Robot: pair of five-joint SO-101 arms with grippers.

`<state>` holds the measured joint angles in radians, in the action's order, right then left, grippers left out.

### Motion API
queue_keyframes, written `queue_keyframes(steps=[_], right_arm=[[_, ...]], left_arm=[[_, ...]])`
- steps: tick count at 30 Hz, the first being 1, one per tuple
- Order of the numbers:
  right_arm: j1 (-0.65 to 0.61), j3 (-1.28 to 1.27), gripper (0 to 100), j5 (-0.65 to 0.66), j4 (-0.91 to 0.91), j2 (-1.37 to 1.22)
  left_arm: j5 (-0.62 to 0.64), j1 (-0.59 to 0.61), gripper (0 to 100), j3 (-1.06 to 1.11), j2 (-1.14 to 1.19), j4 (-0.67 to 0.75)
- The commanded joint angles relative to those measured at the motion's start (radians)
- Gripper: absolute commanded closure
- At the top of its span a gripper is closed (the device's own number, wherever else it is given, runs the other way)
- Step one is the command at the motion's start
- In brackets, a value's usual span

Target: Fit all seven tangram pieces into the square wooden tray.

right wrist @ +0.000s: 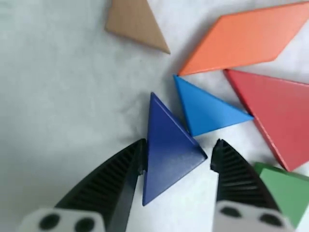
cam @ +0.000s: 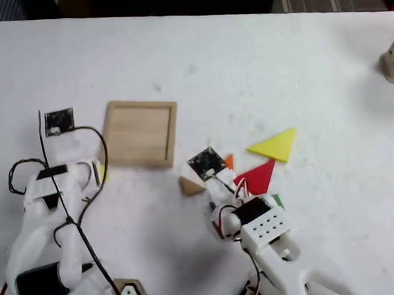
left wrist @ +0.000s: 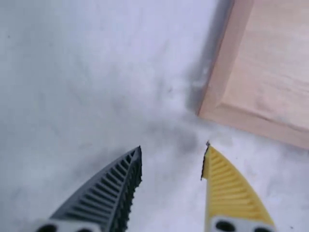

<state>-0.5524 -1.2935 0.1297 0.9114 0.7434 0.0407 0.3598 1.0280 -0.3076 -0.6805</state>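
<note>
The right gripper (right wrist: pixel 179 144) sat low, jaws spread either side of the dark blue triangle (right wrist: pixel 166 154), which lay on the table just beside the light blue triangle (right wrist: pixel 205 108). The left gripper (left wrist: pixel 173 149) hung parted above the table, right by the wooden tray (left wrist: pixel 221 72) corner.

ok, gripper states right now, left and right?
Left gripper: open, holding nothing, beside the wooden tray corner.
Right gripper: open, fingers either side of the dark blue triangle, not clamped on it.
</note>
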Motion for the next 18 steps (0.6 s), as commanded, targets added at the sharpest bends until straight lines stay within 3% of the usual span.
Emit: queue_keyframes(steps=[1,4,10,18], right_arm=[[0.001,0.006,81.5,-0.012,-0.01,0.024],[-0.001,0.006,86.7,-0.072,-0.015,0.024],[0.004,0.003,78.1,-0.083,-0.013,0.024],[0.105,0.009,77.6,-0.074,0.041,0.025]], left_arm=[[-0.009,-0.018,77,-0.008,-0.044,0.023],[-0.009,-0.018,77,-0.009,-0.044,0.023],[-0.009,-0.018,77,-0.011,-0.044,0.023],[-0.009,-0.018,77,-0.009,-0.044,0.044]])
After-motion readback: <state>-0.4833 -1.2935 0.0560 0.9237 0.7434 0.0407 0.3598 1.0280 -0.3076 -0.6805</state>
